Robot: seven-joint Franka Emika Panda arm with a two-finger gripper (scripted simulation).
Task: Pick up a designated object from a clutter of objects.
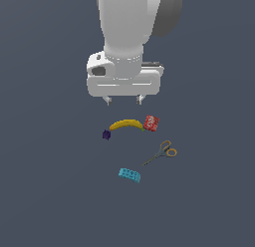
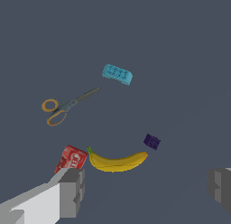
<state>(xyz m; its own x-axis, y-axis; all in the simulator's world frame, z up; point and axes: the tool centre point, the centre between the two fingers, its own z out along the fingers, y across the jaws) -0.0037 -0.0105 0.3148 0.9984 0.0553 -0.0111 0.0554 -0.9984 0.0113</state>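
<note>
A flat, bare slate-grey bench [image 1: 50, 191] fills both views; no walls show. The gripper [image 1: 123, 99] hangs above the clutter with fingers [image 2: 72, 191] spread wide, holding nothing. The purple block [image 1: 106, 135] lies just off the banana's [image 1: 126, 124] tip, opposite the red packet [image 1: 151, 123].
</note>
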